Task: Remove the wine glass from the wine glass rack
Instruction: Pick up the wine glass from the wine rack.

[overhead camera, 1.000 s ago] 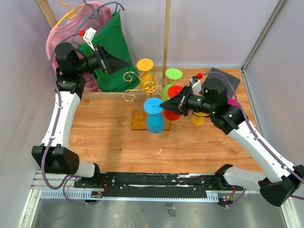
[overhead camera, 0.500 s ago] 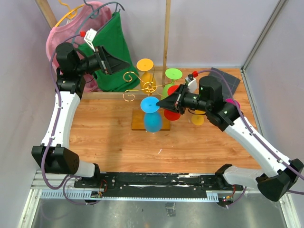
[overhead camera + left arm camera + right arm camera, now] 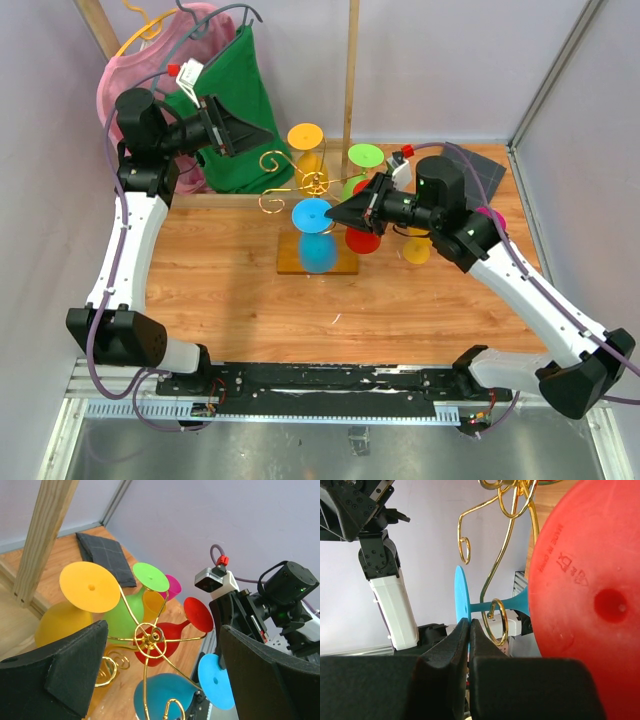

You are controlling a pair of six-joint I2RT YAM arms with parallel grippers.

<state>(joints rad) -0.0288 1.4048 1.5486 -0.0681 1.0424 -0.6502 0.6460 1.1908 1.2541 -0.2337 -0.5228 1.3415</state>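
The gold wire wine glass rack [image 3: 315, 182] stands mid-table on a light-wood base [image 3: 288, 262], with several coloured glasses hanging upside down from it. My right gripper [image 3: 341, 217] is shut on the thin edge of the blue wine glass's foot [image 3: 461, 595], its fingertips [image 3: 460, 630] pinching the disc. The blue stem passes through a gold curl [image 3: 496, 622] of the rack. The blue bowl [image 3: 320, 254] hangs over the base. My left gripper [image 3: 262, 135] is open at the back left, facing the rack hub [image 3: 148, 636] with nothing between its fingers.
Yellow [image 3: 305, 137], green [image 3: 365, 155] and red [image 3: 490, 213] glasses crowd the rack; a pink one stands apart on the table. A green garment [image 3: 235, 110] and a pink one hang on a wooden frame [image 3: 350, 70] behind. A dark folded cloth [image 3: 475, 165] lies at the back right.
The right gripper, shut on the blue glass's foot, has moved left and toward the back, carrying the blue glass with it. The left arm has stayed still.
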